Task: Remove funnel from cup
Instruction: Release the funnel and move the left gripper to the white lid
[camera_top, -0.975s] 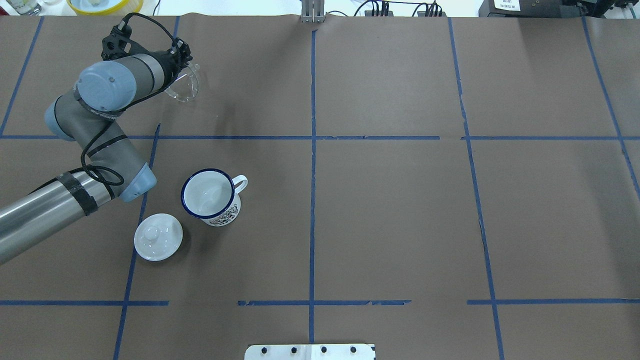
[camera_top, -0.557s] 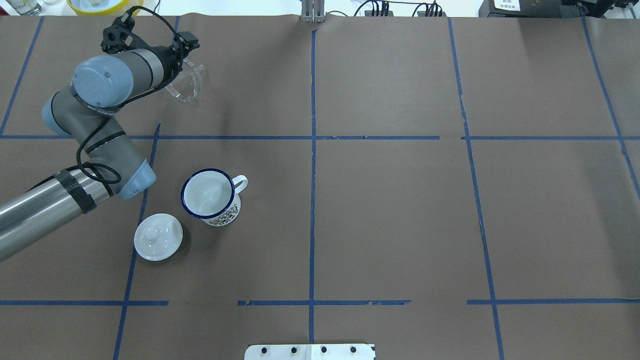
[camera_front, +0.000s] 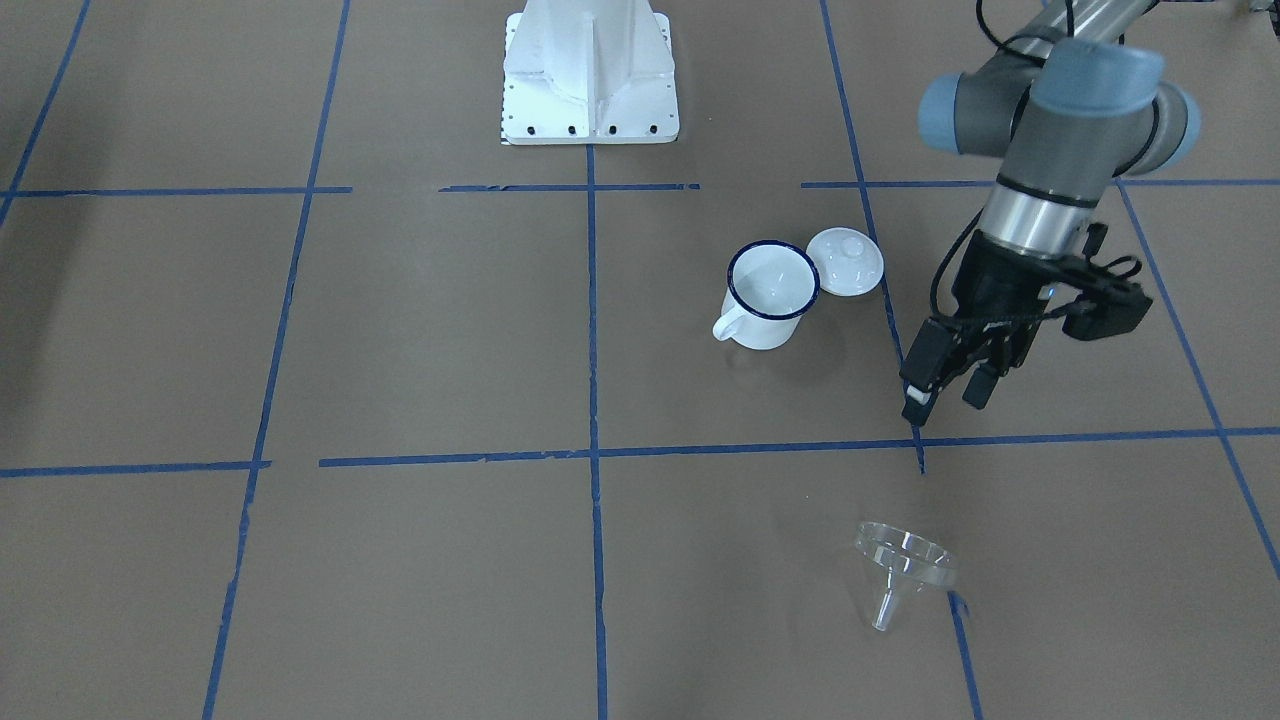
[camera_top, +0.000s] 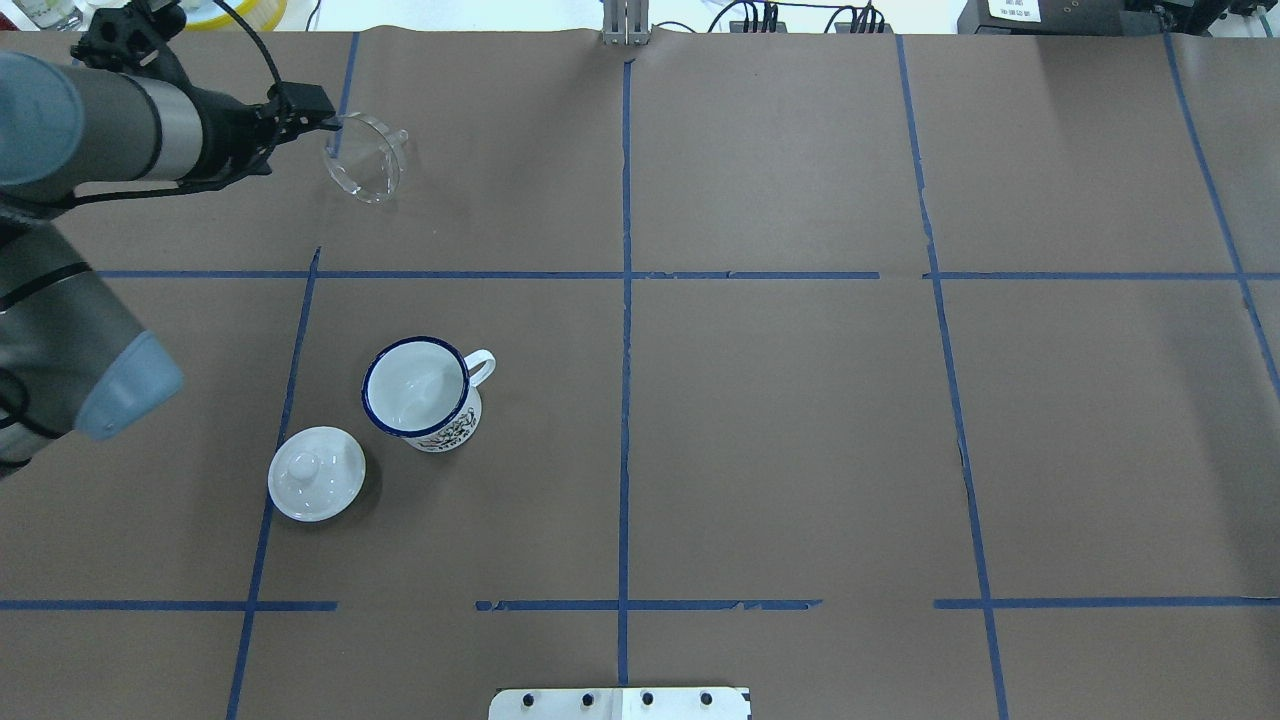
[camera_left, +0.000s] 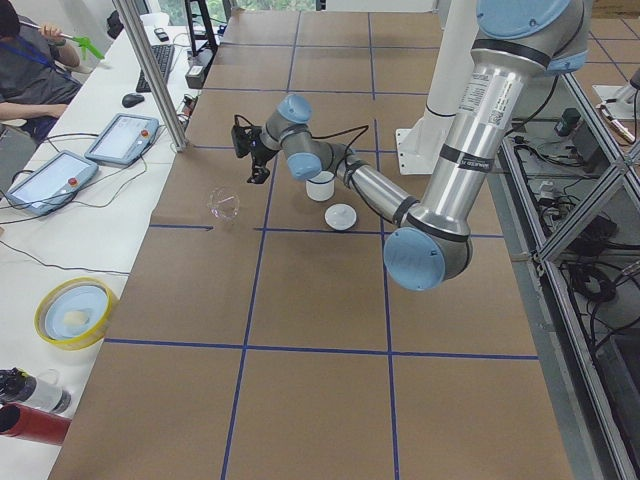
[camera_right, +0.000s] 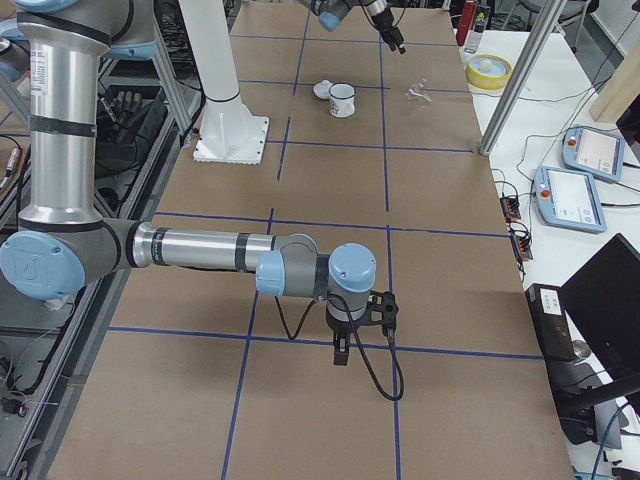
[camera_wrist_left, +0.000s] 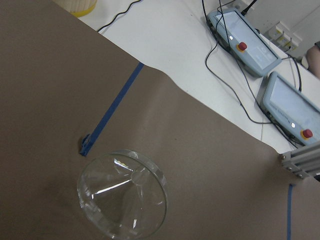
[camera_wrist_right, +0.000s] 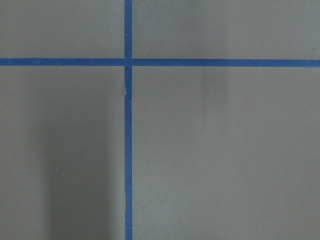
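The clear funnel (camera_top: 365, 160) lies on its side on the brown table at the far left, spout toward the far edge. It also shows in the front view (camera_front: 902, 568) and the left wrist view (camera_wrist_left: 122, 200). The white cup (camera_top: 420, 393) with the dark blue rim stands upright and empty, nearer the robot (camera_front: 768, 295). My left gripper (camera_front: 945, 393) is open and empty, above the table between cup and funnel, apart from both (camera_top: 315, 118). My right gripper (camera_right: 340, 352) hangs low over bare table at the other end; it is open.
A white knobbed lid (camera_top: 316, 473) lies beside the cup on the robot's side. A yellow bowl (camera_top: 210, 10) and control pendants (camera_wrist_left: 245, 35) sit on the white bench beyond the table's far edge. The robot's white base (camera_front: 588, 70) stands at mid-table.
My left arm has drawn back to the left and away from the funnel. The funnel, close against the gripper before, now lies free on the table in almost the same spot.
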